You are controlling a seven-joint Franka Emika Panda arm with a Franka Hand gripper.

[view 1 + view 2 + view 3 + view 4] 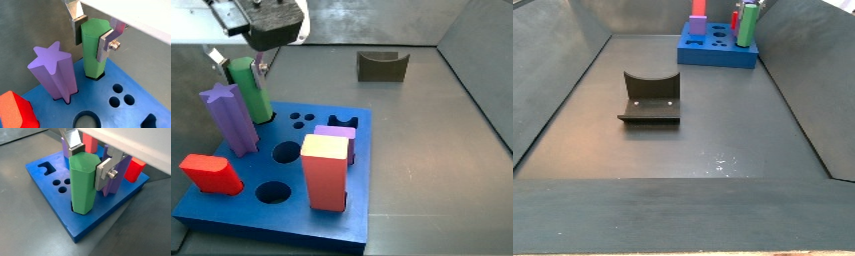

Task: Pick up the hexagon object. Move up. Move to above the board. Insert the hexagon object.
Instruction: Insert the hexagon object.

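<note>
Green hexagon object (93,47) gripped betw. tool (94,35) fingers, base seated in board (113,107).

The board (285,205) fills the lower left of a side view. The hexagon object (249,92) stands upright in its far left corner, the gripper (241,60) straddling its top. The star post (229,121) stands just before it; the U-shaped block (381,66) lies well apart, upper right.
</note>
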